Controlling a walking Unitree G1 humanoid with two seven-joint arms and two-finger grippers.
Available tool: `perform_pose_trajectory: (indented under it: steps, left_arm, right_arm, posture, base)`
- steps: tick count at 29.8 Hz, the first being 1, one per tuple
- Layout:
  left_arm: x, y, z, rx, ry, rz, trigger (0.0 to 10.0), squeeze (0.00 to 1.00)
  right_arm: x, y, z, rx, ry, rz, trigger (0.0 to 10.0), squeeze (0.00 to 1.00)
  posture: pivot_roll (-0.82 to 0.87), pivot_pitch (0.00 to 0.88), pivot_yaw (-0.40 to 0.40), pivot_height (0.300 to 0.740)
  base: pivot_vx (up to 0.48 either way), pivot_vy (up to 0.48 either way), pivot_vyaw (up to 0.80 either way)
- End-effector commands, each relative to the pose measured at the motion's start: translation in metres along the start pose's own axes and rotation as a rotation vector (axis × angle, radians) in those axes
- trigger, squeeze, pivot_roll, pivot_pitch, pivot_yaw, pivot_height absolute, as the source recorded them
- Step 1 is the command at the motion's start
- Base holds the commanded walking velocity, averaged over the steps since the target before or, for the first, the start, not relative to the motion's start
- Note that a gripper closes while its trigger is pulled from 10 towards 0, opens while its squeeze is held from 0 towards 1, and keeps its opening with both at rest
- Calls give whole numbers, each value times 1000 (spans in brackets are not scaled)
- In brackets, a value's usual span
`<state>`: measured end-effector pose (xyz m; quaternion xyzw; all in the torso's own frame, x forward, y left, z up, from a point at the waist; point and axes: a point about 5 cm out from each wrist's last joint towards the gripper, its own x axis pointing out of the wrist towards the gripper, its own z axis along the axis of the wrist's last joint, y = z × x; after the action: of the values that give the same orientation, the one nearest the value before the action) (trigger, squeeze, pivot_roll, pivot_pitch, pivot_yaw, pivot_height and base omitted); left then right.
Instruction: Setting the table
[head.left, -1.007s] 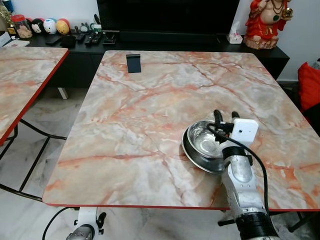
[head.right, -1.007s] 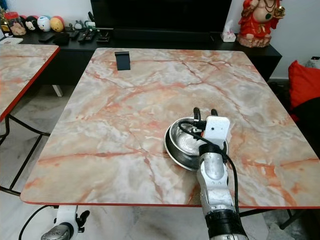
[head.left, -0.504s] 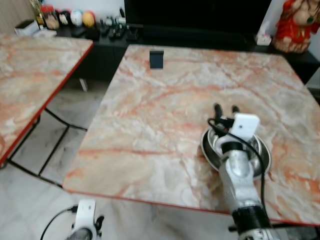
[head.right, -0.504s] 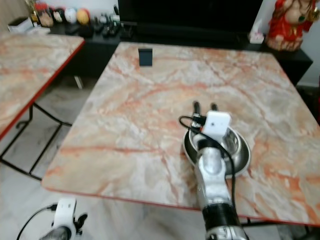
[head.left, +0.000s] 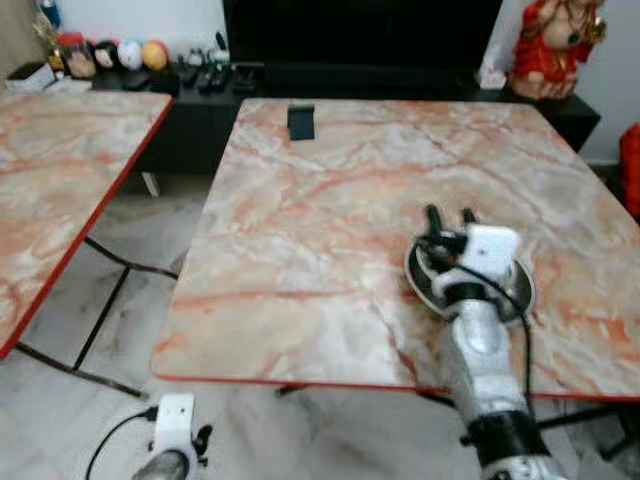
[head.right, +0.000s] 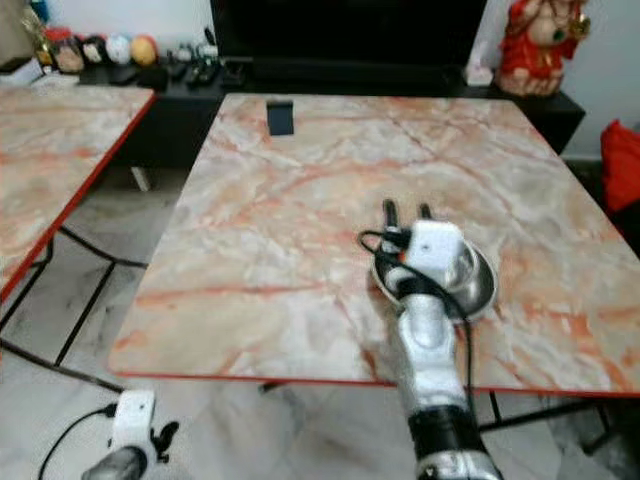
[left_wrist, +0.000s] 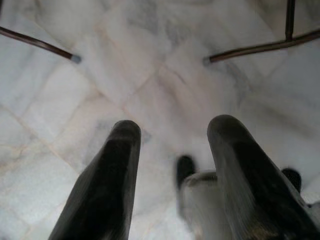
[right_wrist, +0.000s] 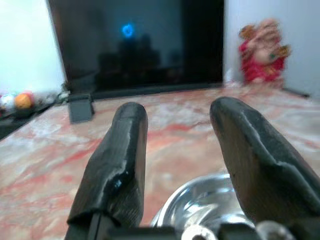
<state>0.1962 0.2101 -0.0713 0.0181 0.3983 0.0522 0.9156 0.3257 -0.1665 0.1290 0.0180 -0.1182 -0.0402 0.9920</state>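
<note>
**I step back and the bowl stays put**

My whole view has pulled back. A second ago I stood close to the big marble worktop (head.left: 330, 200); now I see more floor (head.left: 100, 420) and its red front edge. The steel bowl (head.right: 470, 285) sits where it was, near the front right of the worktop. My right claw (head.left: 449, 216) is spread wide above the bowl's rim, holding nothing. I think this bowl is placed. My left claw (left_wrist: 175, 165) hangs open over the floor.
</note>
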Motion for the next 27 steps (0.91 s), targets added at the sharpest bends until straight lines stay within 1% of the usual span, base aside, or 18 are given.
perform_pose_trajectory:
  steps: [1, 17, 27]
  left_arm:
    - [1, 5, 3, 3, -1, 14, 10000, 0]
    - [1, 6, 4, -8, -7, 23, 10000, 0]
    - [1, 6, 5, -9, -9, 22, 10000, 0]
  right_arm:
    - [2, 9, 4, 11, -17, 30, 10000, 0]
    - [3, 15, 5, 3, -23, 67, 10000, 0]
    - [2, 16, 5, -9, -25, 79, 10000, 0]
  posture:
    - [-68, 0, -35, 740]
    - [-67, 0, -33, 740]
    - [-67, 0, -32, 740]
  base:
    - [0, 334, 0]
    - [0, 340, 0]
    - [0, 349, 0]
